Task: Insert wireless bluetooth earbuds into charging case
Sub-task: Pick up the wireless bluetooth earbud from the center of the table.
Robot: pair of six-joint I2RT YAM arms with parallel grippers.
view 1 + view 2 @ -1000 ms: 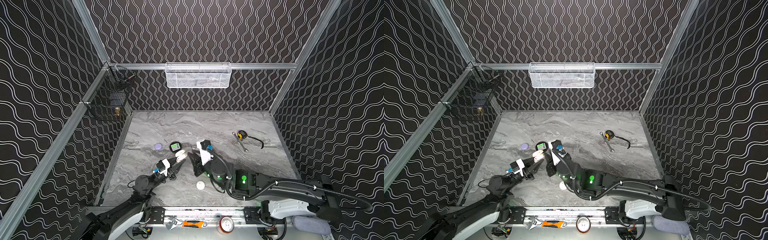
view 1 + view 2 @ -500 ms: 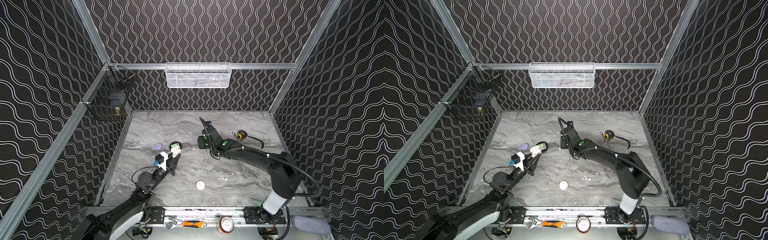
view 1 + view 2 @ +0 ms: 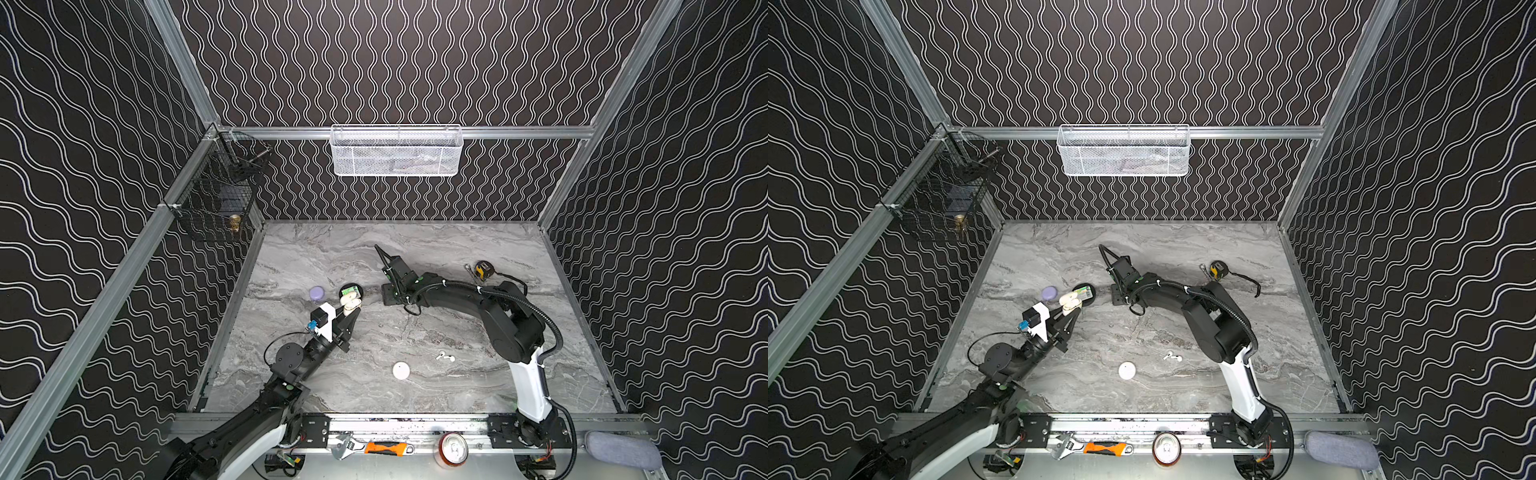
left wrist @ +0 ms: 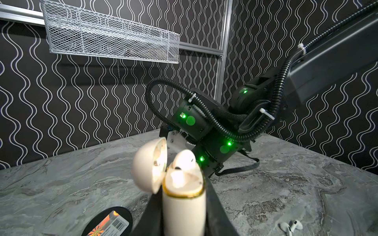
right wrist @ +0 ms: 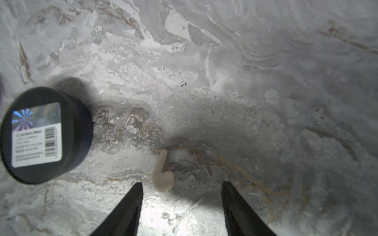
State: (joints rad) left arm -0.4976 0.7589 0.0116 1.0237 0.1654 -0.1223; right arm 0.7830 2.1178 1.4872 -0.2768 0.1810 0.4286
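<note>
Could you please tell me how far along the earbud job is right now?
Done: one cream bud sits in the open cream case. In hand: the left tool grips that case; the right tool hangs open near the second cream bud on the table. Left: that bud, and the white pair lying near the closed white case. The closed lilac case hides its contents.

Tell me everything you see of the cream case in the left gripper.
The cream charging case is glossy plastic, rounded, held upright between the left gripper's black fingers. Its hinged lid is swung open to one side. One cream earbud sits in a socket; the other socket is washed out by glare.
</note>
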